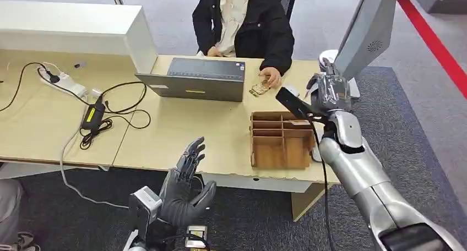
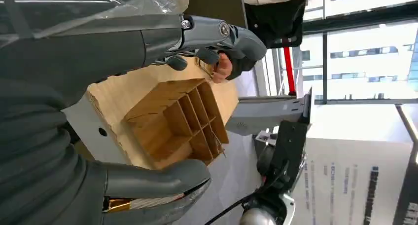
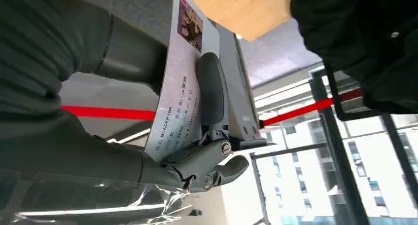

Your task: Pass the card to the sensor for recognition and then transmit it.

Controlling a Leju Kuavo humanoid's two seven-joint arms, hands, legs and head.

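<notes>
My right hand [image 1: 329, 91] is raised at the table's right end, just in front of the slanted grey sensor panel [image 1: 368, 33]. It pinches a pale printed card [image 3: 178, 89] with a small photo and lines of text, held between the thumb and a dark finger [image 3: 212, 87]. The card stands close against the panel's edge [image 3: 235, 82]. Low in front of the table's near edge, my left hand [image 1: 187, 182] is open with its fingers spread and holds nothing; it also appears in the left wrist view [image 2: 54, 131].
A wooden divided box [image 1: 281, 141] sits on the table [image 1: 182, 135] below my right hand. A grey laptop [image 1: 193, 77] stands mid-table. A person in a dark jacket [image 1: 248, 20] sits behind it, one hand [image 1: 271, 75] on the table. A power strip and cables [image 1: 91, 110] lie left.
</notes>
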